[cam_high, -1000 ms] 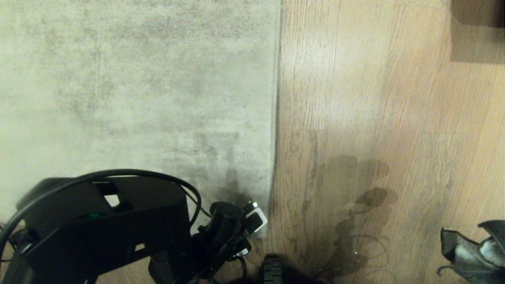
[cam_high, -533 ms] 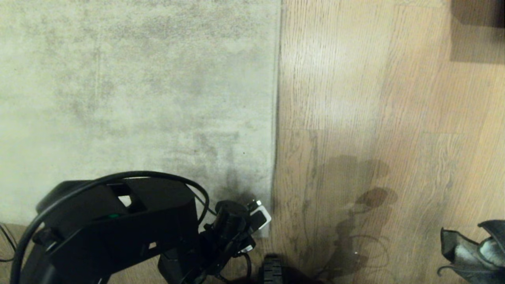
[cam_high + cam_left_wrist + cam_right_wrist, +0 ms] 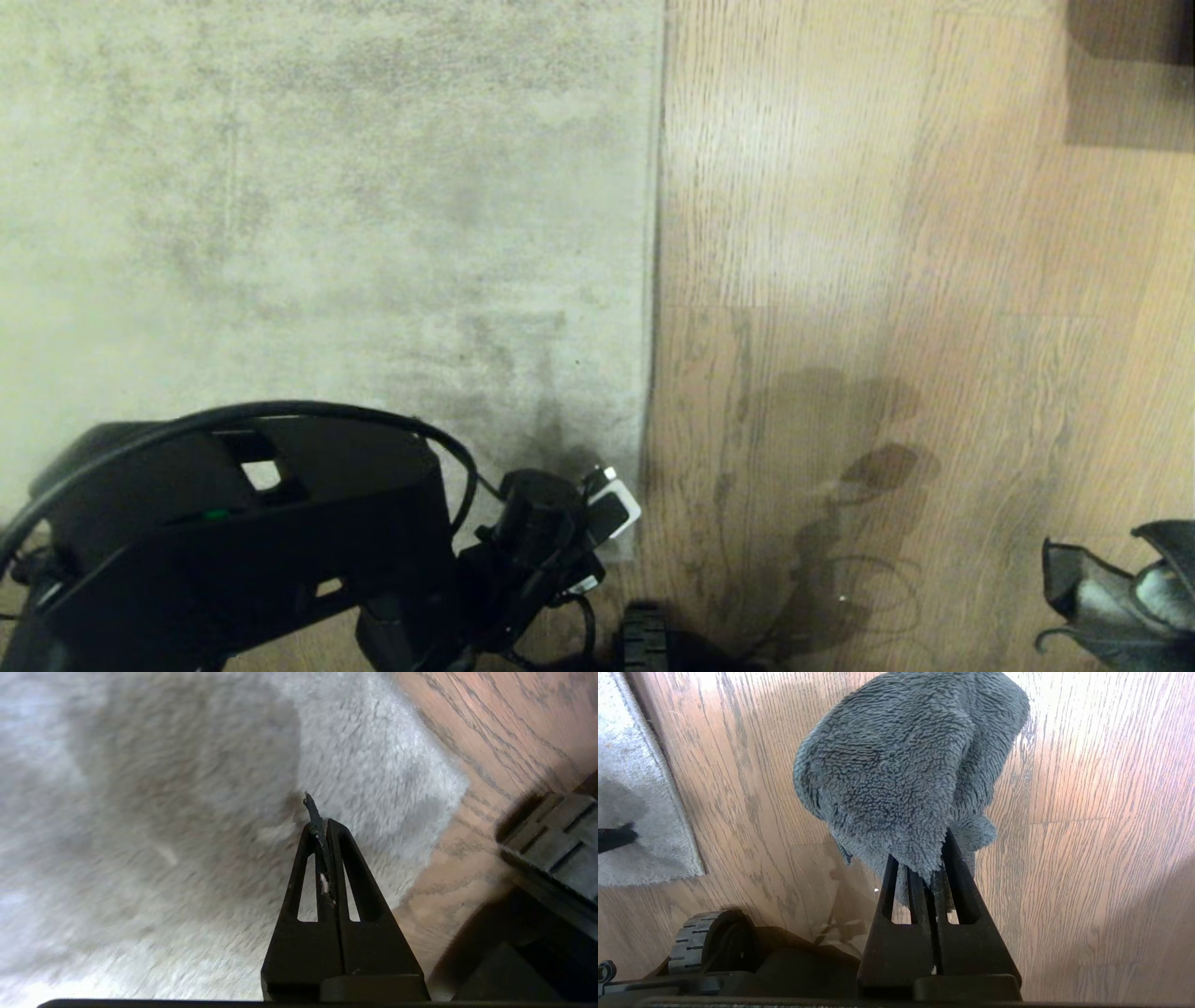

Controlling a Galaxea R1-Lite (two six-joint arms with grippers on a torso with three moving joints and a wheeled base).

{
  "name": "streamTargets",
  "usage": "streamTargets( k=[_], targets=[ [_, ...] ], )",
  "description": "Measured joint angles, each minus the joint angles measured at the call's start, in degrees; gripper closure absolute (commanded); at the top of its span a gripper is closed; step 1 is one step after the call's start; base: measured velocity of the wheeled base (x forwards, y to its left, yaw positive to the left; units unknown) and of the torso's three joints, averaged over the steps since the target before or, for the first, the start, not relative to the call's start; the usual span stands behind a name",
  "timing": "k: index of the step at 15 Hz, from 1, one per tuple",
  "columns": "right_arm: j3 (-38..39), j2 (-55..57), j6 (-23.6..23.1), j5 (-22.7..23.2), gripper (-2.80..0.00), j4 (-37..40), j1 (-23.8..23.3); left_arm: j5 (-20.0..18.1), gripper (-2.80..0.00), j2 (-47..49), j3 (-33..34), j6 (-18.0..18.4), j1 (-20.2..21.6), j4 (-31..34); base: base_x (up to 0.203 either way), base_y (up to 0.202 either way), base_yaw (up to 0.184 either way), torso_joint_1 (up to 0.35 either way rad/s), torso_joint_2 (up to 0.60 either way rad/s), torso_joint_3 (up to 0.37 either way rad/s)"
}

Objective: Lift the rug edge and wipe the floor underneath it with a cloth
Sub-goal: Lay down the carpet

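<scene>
We judge the task to be at its opening: the rug (image 3: 327, 215) lies flat, its edge (image 3: 651, 280) running straight up the head view against the floor (image 3: 887, 233), and its near corner (image 3: 448, 784) is still down on the planks. Nothing has been lifted and no wiping has begun. What is ready is the cloth (image 3: 906, 765), already held and waiting. What is left, as we read it, is to get hold of the corner, raise it, and pass the cloth over the boards beneath.

Our left gripper (image 3: 322, 826) sits over the pile just inside that corner, its two fingers pressed together with no gap between them. A thin dark sliver sticks out past the tips; we cannot tell what it is, and we cannot tell whether the tips touch the pile. The rug is not pinched between them.

Our right gripper (image 3: 936, 877) hangs over bare floor well to the side of the rug, fingers clamped on a fold of the cloth, which bunches up beyond the tips. A wheel (image 3: 691, 947) of our base shows near the rug's corner
</scene>
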Motion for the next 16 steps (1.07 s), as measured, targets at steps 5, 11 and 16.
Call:
streamTargets(
  k=[5,11,16],
  targets=[
    [0.0,0.0,0.0,0.0,0.00,0.0,0.0,-0.1,0.00,-7.2,6.8,-0.3,-0.5,-1.1,0.000,0.000,0.000,0.000,0.00,0.000],
    [0.0,0.0,0.0,0.0,0.00,0.0,0.0,0.0,0.00,-21.0,15.5,-0.6,-0.6,1.4,0.000,0.000,0.000,0.000,0.00,0.000],
    [0.0,0.0,0.0,0.0,0.00,0.0,0.0,-0.6,0.00,-35.3,18.9,-1.3,2.0,8.7,0.000,0.000,0.000,0.000,0.00,0.000]
  ],
)
